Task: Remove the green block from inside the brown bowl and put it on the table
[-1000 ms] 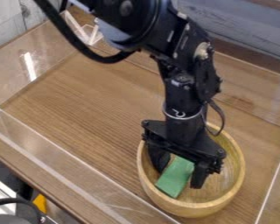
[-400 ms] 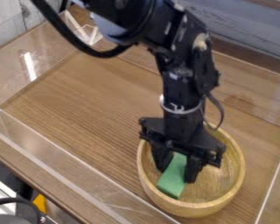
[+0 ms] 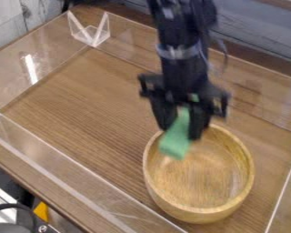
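Observation:
My gripper (image 3: 181, 121) points down over the left part of the brown bowl (image 3: 199, 211) and is shut on the green block (image 3: 176, 141). The block is a bright green bar hanging slightly tilted between the black fingers, its lower end just above the bowl's rim and clear of the bowl's floor. The bowl is round, light wood with a thick rim, and sits near the front right of the table (image 3: 87, 100). The arm and block are motion-blurred.
A clear acrylic wall (image 3: 26, 64) runs around the wood-grain tabletop. A clear acrylic stand (image 3: 90, 29) sits at the back left corner. Open tabletop lies left of the bowl.
The fingers closed on the green block inside the bowl, then the arm rose and shifted up-left in view, lifting the block off the bowl's floor.

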